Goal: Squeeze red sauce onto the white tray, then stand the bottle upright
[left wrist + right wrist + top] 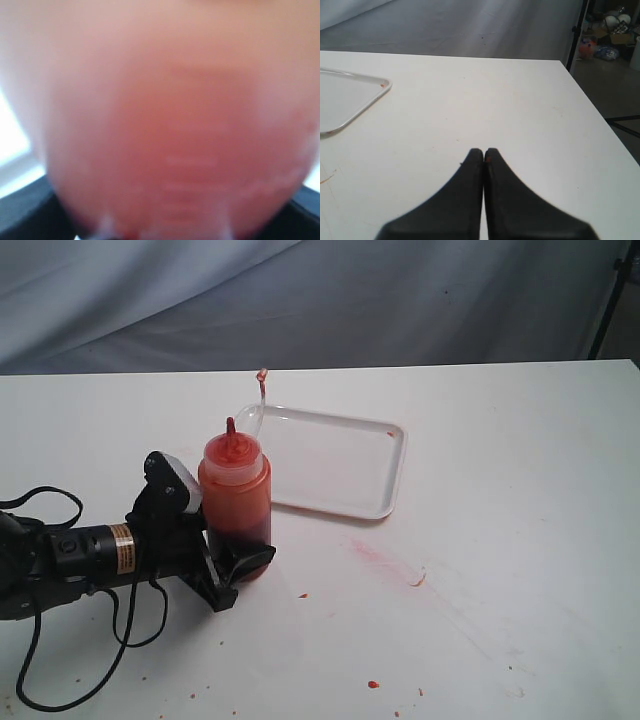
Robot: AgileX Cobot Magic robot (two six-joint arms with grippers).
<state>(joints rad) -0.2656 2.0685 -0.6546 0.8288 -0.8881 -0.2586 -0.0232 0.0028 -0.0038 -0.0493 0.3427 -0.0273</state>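
Note:
The bottle (236, 490) stands upright on the table just in front of the near left corner of the white tray (392, 480). Its red nozzle points up and the tethered cap (262, 374) sticks up behind it. The dark-red fill, the red sauce (245, 530), sits in its lower part. My left gripper (240, 562) lies low on the table with its black fingers round the bottle's base. In the left wrist view the bottle (170, 125) fills the picture as a pink-red blur. My right gripper (484, 151) is shut and empty over bare table, with a tray corner (370, 102) off to its side.
A pinkish smear (378, 553) and dried red specks (372, 684) mark the table right of and in front of the bottle. The left arm's black cable (60, 680) loops at the near left. The table edge and a dark stand leg (575, 40) show in the right wrist view.

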